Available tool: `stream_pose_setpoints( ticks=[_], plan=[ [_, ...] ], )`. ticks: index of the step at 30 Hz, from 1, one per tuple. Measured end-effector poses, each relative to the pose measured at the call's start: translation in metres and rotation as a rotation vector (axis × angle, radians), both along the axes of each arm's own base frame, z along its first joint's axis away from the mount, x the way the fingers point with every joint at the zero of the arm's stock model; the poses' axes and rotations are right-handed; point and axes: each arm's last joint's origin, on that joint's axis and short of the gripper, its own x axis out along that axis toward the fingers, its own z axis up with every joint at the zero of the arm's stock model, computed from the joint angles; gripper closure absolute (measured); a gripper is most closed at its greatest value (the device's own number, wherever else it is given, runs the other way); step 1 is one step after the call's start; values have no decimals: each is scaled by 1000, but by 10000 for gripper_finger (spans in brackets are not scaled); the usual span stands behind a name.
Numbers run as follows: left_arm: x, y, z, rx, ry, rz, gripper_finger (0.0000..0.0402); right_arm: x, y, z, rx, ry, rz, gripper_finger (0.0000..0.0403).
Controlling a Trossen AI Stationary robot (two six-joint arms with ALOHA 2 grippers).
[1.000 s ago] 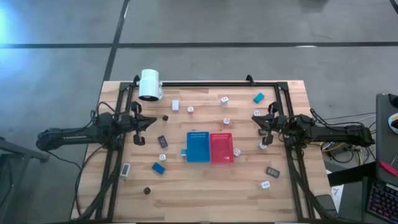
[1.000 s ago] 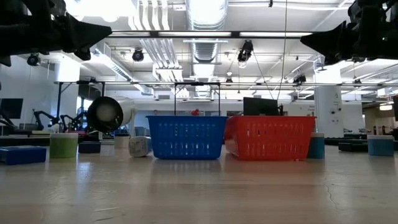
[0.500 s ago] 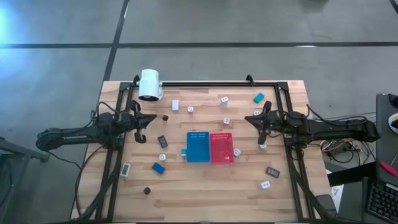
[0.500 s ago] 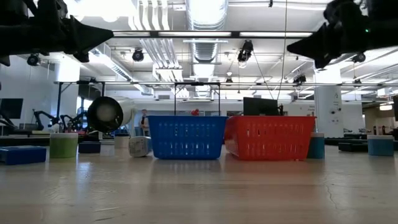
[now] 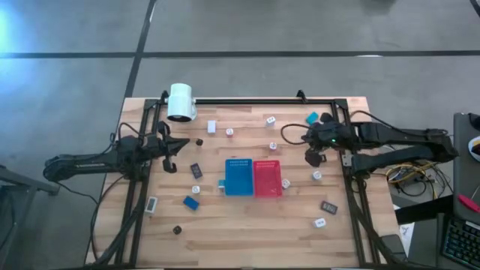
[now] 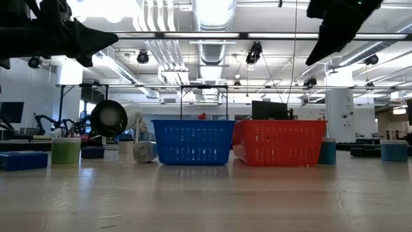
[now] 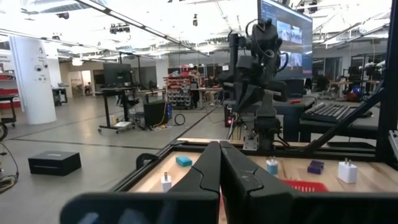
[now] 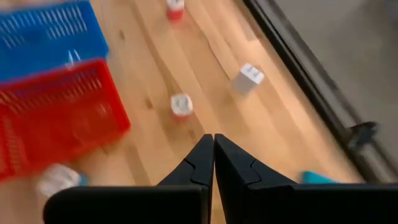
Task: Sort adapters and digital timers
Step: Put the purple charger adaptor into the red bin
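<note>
Where legible, adapters (image 5: 273,145) unlabelled

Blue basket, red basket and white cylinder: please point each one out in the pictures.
blue basket (image 5: 239,178): high view, on its perforated floor.
red basket (image 5: 267,177): high view, on its floor.
white cylinder (image 5: 181,102): high view, on its curved side.

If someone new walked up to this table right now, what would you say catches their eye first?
Most likely the bright blue plastic basket and red plastic basket standing side by side at the middle of the wooden table. Next comes the big white cylinder at the far left corner. Small white adapters and flat timers lie scattered around, with the shut left hand and shut right hand raised above them.
</note>
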Motion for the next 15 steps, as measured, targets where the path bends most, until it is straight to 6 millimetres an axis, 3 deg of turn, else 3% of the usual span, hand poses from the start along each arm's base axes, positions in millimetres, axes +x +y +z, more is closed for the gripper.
stream_pose_setpoints(
  ticks=[9,15],
  plan=[
    [1,0,-1,1,13,1,399,42,-14,13,-24,278,60,390],
    [1,0,-2,0,21,1,399,42,-46,10,110,284,55,324]
  ],
)
